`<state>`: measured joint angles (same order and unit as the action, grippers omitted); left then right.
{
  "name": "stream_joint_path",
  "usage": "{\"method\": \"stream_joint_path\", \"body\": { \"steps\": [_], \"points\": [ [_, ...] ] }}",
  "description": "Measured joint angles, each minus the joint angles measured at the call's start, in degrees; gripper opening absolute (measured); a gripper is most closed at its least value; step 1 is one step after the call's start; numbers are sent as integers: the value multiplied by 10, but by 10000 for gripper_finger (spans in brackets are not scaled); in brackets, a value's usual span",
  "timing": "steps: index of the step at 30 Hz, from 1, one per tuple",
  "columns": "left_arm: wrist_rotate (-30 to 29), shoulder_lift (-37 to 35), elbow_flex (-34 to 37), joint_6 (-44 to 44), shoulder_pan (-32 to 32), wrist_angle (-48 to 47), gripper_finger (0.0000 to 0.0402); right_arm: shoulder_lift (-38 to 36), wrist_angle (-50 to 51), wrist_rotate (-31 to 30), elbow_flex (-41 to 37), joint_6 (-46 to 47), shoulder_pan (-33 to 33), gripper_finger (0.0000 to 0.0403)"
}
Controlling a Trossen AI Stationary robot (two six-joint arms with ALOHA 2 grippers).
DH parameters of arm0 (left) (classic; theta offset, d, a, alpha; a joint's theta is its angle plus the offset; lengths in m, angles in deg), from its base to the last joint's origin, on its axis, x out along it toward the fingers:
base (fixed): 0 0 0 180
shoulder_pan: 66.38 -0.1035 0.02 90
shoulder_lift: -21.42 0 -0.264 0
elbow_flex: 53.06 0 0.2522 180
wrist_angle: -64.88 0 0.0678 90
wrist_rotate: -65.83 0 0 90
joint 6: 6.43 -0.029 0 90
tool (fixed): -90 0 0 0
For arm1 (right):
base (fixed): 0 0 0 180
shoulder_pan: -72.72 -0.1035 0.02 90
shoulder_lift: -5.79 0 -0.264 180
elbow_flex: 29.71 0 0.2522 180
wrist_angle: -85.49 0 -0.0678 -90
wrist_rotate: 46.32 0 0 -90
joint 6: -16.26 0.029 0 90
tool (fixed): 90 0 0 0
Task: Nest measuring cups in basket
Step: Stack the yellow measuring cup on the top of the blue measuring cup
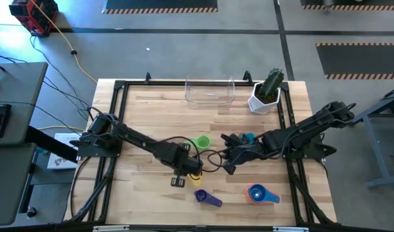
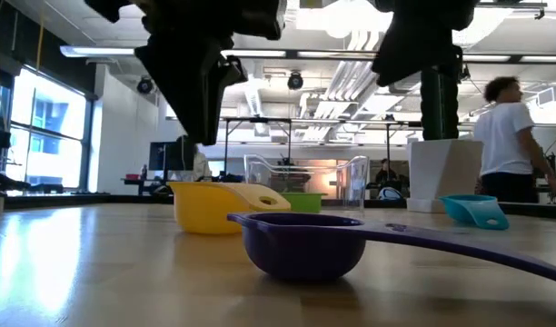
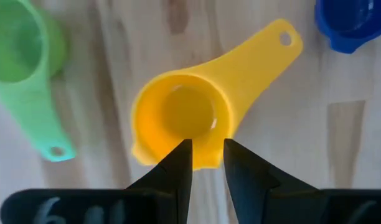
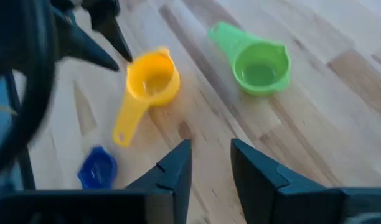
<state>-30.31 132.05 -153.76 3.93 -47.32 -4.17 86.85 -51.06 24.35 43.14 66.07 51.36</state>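
A yellow measuring cup (image 3: 184, 118) stands upright on the wooden table. My left gripper (image 3: 208, 155) hangs open just above its rim, fingers pointing down and clear of it, as the low view shows (image 2: 205, 109). My right gripper (image 4: 210, 162) is open with nothing between its fingers, near the table's middle (image 1: 228, 154). A green cup (image 4: 260, 65) and a small purple cup stand close to the yellow one. A blue cup and an orange cup (image 1: 256, 192) sit near the front edge. A teal cup (image 2: 473, 209) is also on the table. The clear basket (image 1: 210, 92) stands at the far edge.
A white pot with a cactus (image 1: 266, 93) stands to the right of the basket. Cables run between the two arms at mid-table (image 1: 213, 158). A person (image 2: 510, 136) stands in the room beyond the table. Bare wood lies at the table's far left.
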Motion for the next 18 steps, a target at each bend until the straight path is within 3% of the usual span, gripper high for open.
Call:
{"method": "stream_joint_path", "body": {
  "steps": [5, 11, 18],
  "points": [
    [-34, -10, -27, 0, -7, -66, 83, 0, -35, -22, 0, 10, 14, 128],
    [-91, -52, -28, 23, -15, -120, 83, 0, -111, -27, 0, -29, 61, 130],
    [-142, -130, -28, 85, -27, -180, 83, 0, -190, 12, 0, -53, 110, 130]
  ]
}}
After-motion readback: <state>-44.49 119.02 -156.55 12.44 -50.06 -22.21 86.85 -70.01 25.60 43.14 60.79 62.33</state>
